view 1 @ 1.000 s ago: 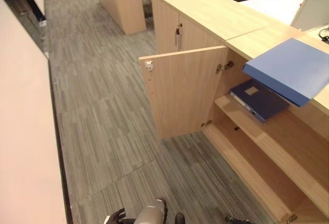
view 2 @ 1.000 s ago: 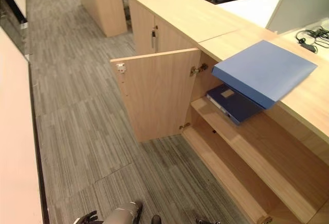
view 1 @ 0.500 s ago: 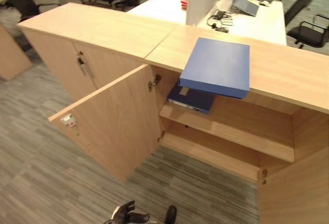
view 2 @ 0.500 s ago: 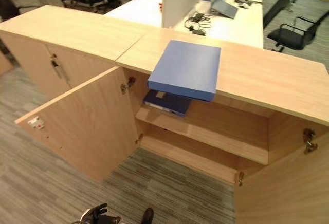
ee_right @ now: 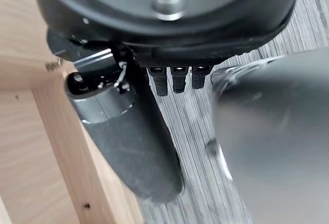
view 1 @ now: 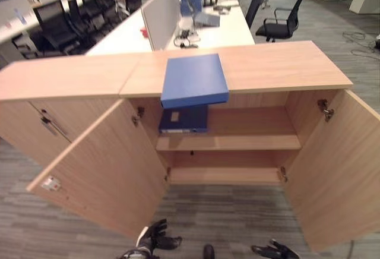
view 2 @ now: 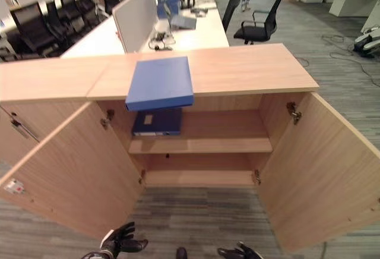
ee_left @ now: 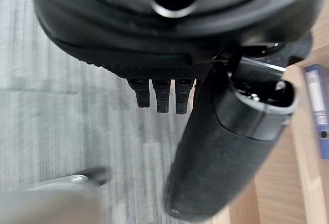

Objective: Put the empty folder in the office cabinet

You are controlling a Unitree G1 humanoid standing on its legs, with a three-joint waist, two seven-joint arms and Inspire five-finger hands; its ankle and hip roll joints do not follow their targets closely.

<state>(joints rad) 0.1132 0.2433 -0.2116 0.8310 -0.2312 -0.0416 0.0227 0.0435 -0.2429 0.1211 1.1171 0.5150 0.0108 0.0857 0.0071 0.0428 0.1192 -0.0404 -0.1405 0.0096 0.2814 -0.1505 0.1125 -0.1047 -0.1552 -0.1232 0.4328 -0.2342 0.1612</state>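
1. Our left hand [view 1: 153, 239] hangs low over the carpet, fingers loosely spread, empty.
2. The light blue folder [view 1: 194, 79] lies on the cabinet [view 1: 285, 66] top, overhanging the front edge; a dark folder [view 1: 184, 119] lies on the shelf [view 1: 249, 142] below.
3. Our right hand [view 1: 274, 250], fingers relaxed, holds nothing.

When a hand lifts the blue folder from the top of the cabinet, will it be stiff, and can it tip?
The blue folder looks like a flat, boxy, hard-cover item, so probably stiff. Its near edge overhangs the cabinet top, so a push toward the robot could tip it off. The smooth cover may slip on fingers.
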